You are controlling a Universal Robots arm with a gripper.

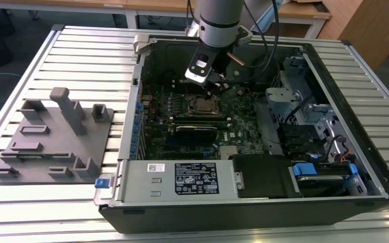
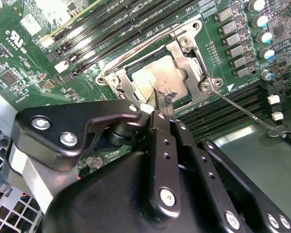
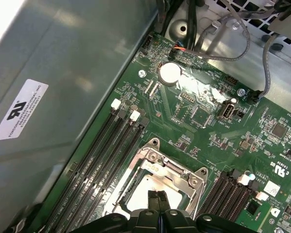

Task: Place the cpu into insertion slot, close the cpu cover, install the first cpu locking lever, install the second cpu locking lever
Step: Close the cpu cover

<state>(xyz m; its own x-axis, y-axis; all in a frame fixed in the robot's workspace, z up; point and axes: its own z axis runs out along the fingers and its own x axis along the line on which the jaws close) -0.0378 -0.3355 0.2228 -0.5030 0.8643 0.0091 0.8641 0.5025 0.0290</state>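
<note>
One arm (image 1: 218, 20) carried one end effector (image 2: 163, 99). One surface (image 1: 86, 45) bore one computer case (image 1: 384, 187) and one grey fixture block (image 1: 52, 142). The case held one motherboard (image 1: 181, 144), one power supply box (image 1: 174, 179), one cpu (image 2: 155, 77), one cpu cover (image 2: 191, 58), one coin cell (image 3: 169, 73) and two wire levers: a first lever (image 2: 150, 41) and a second lever (image 2: 242, 109).

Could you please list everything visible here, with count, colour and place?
Slatted metal table: one, silver, under everything.
Open computer case: one, black, on table.
Moulded plastic fixture: one, grey, exterior view's left of case.
Power supply box: one, grey, inside case.
Motherboard: one, green, inside case.
Flat square cpu: one, silvery-beige, in socket.
Metal-frame cpu cover: one, silver, over cpu.
Coin battery: one, silver, on motherboard.
Robot arm: one, grey, above case.
Hand: one, black, shut, over cpu.
</note>
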